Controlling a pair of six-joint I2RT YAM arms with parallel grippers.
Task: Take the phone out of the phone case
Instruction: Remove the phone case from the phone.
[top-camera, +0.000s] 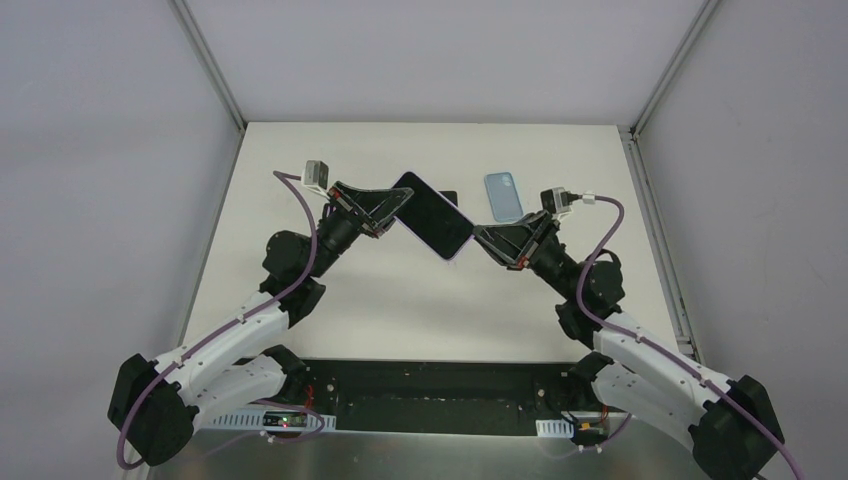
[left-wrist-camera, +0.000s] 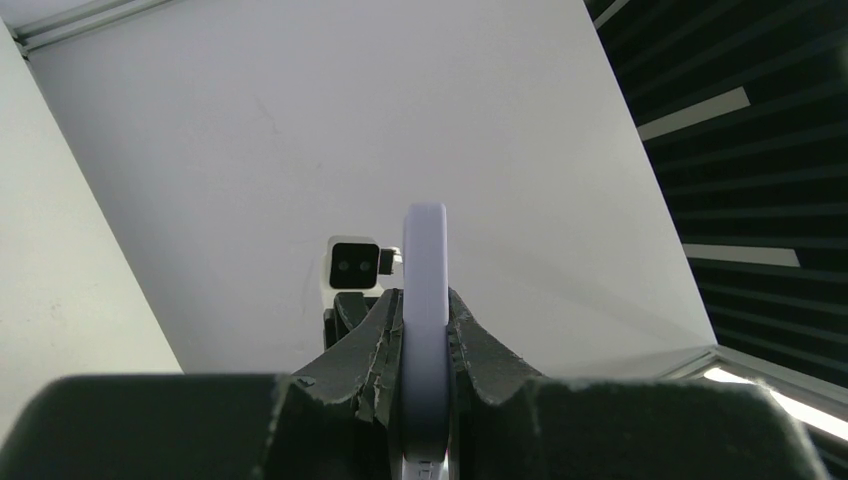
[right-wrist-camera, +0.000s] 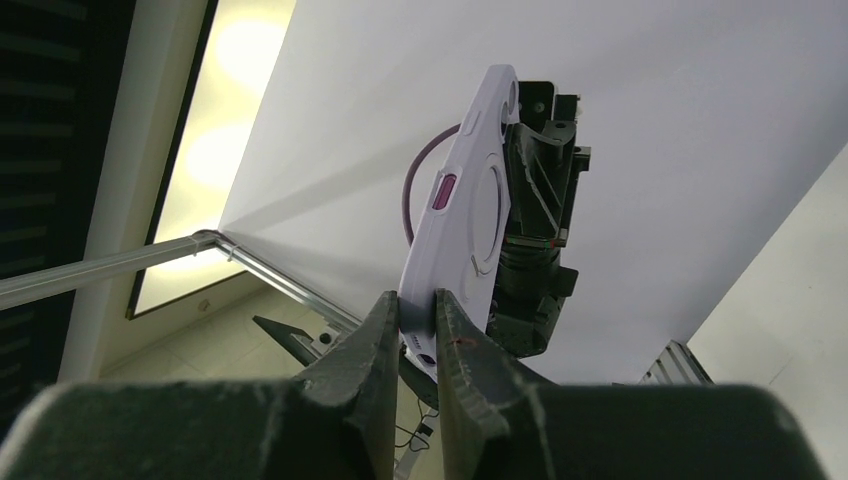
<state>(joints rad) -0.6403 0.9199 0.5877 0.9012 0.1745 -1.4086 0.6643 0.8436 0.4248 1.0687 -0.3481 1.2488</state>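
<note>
Black jaws of the left gripper (left-wrist-camera: 425, 305), closest to its own wrist lens, are clamped on the lavender phone case (left-wrist-camera: 425, 250), which stands edge-on between them; behind that edge, the small white right wrist camera (left-wrist-camera: 353, 263) looks back from the opposite arm. Jaws of the right gripper (right-wrist-camera: 414, 303) pinch the other end of the same case, one finger on the screen side and one on the back; the back shows a round ring, a cut-out at the far corner and a pink side button. Seen from above, the phone (top-camera: 432, 215) sits inside the case with its dark screen turned up, a thin lavender rim showing along its lower edge; it is held off the white tabletop (top-camera: 300, 290) between the two arms, slanting from upper left to lower right over the far half of the surface. A pale blue case (top-camera: 503, 195) lies flat on the tabletop near the far edge, just beyond the right gripper and apart from the held phone; purple cables (top-camera: 300, 215) loop along both arms.
</note>
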